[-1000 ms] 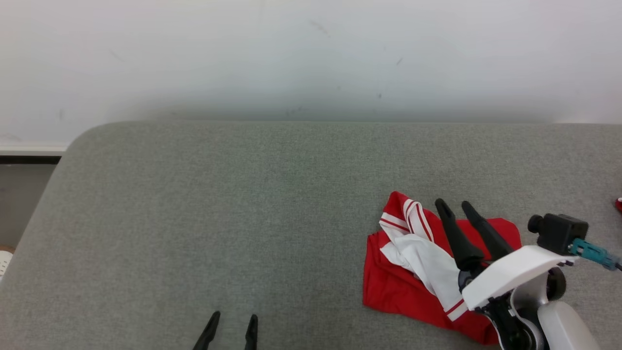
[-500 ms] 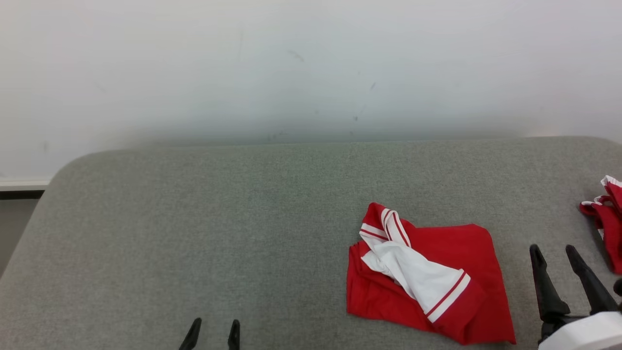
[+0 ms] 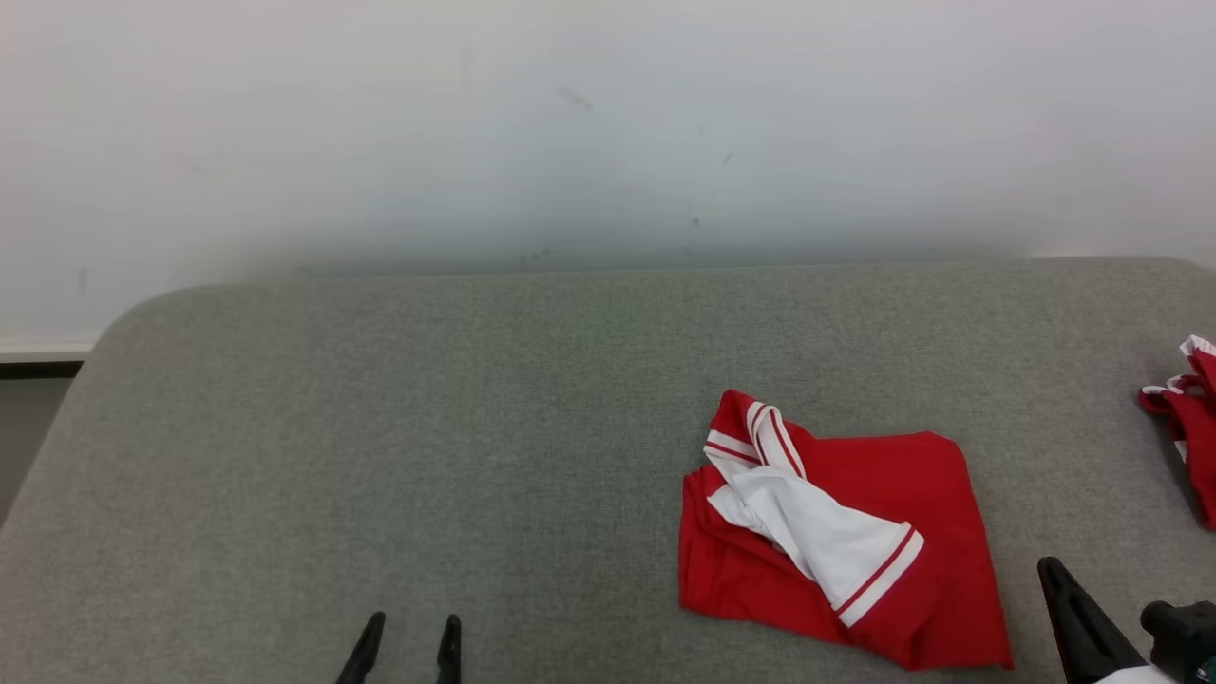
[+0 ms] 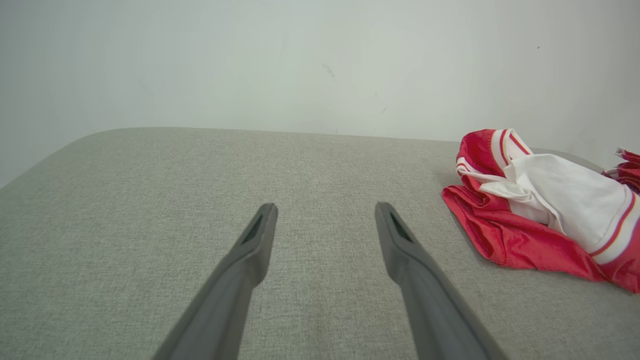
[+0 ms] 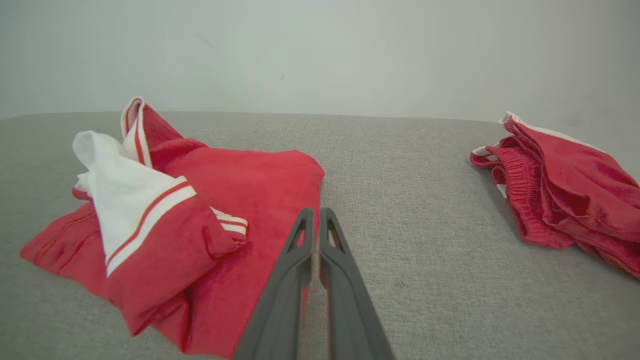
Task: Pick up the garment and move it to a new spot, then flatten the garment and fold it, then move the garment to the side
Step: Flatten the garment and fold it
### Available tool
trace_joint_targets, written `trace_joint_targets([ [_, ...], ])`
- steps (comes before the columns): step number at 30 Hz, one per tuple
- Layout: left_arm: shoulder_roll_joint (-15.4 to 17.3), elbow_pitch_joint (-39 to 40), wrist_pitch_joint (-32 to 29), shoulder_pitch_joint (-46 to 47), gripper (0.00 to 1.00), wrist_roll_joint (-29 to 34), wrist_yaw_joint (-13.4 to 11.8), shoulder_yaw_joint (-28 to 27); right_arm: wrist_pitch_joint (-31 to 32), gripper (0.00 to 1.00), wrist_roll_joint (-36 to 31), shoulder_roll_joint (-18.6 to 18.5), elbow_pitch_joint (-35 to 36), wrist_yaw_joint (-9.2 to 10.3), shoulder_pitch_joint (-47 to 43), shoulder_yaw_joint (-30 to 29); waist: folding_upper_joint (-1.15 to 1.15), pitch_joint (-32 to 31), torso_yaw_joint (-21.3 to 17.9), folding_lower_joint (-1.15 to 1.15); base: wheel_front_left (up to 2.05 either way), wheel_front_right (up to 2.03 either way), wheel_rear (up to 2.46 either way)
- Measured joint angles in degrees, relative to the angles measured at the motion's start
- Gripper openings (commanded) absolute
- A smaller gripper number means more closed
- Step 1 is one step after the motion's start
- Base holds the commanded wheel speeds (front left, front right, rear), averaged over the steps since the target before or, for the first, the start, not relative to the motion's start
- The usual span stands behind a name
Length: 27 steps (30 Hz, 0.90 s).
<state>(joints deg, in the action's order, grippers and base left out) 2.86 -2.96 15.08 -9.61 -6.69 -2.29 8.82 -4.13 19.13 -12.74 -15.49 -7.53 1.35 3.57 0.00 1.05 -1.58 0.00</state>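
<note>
The garment (image 3: 912,494), red with a white striped part lying across it, rests loosely folded on the grey padded surface (image 3: 427,427), right of centre. The left wrist view has the garment (image 4: 525,225) at its right edge. My right gripper (image 5: 316,214) is shut with nothing between its fingers, just right of the garment (image 5: 240,185) and hovering by its near edge. In the head view my right gripper (image 3: 1054,579) sits at the lower right corner. My left gripper (image 3: 408,625) is open and empty at the bottom, well left of the garment, with bare cushion between its fingers (image 4: 260,230).
A second red piece of clothing (image 3: 1187,418) lies bunched at the right edge, also in the right wrist view (image 5: 565,185). A pale wall (image 3: 608,123) stands right behind the surface. The cushion's rounded left corner (image 3: 104,332) drops off toward the floor.
My right gripper has drawn back off the garment toward the lower right and shut empty. The head camera shifted, bringing the second red piece into view. The left gripper stays open.
</note>
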Motion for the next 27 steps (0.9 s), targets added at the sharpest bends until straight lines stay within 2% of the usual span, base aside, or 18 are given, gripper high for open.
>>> trace_joint_targets([
  [12, 0.0, 0.3, 0.0, 1.7, 1.00, 0.2, 0.3, -0.1, 0.2, 0.00, 0.0, 1.7, -12.8, 0.00, 7.2, 7.9, 0.00, 3.2, 2.8, 0.00, 0.00, 0.00, 0.00],
  [27, 0.0, -0.1, 0.0, 2.6, 1.00, -0.4, -0.1, 0.6, -1.2, 0.00, 1.8, 7.0, -17.1, 0.00, 15.4, 28.0, 0.00, 3.3, 5.9, 0.00, 0.00, 0.00, 0.00],
])
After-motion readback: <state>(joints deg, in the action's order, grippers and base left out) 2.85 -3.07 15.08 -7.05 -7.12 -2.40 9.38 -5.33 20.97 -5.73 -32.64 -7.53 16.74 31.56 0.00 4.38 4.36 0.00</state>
